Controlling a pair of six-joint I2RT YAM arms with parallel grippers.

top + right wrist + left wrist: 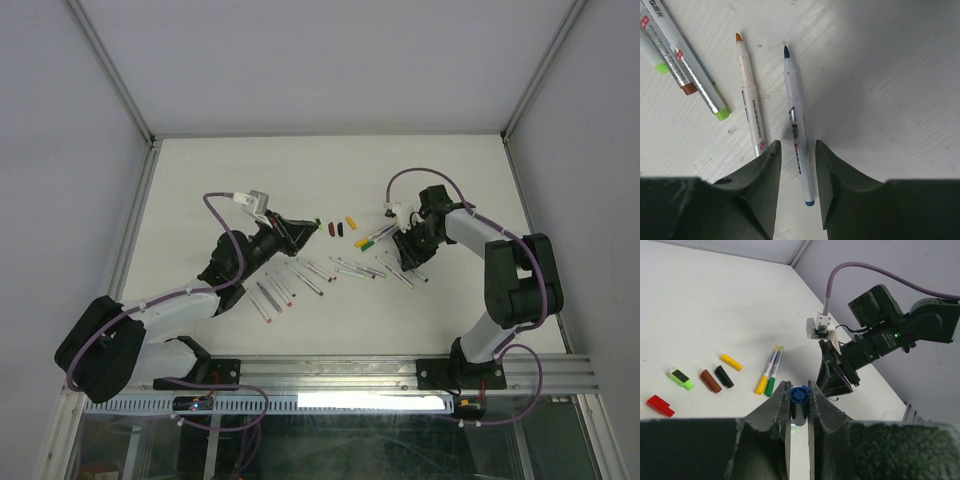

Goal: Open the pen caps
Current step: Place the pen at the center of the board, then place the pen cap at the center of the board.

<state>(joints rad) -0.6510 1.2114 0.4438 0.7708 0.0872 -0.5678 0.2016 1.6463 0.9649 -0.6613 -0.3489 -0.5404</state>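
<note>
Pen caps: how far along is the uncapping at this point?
Done: five caps lie loose, and the blue pen lies uncapped between the right gripper's open jaws. In hand: the left gripper is shut on the blue cap. Left: two pens look capped, yellow and green.

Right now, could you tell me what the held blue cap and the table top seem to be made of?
The blue cap: probably moulded plastic, smooth with a slight sheen, ribbed end.
The table top: white, matt, faintly streaked; laminate or painted board, unclear.
</note>
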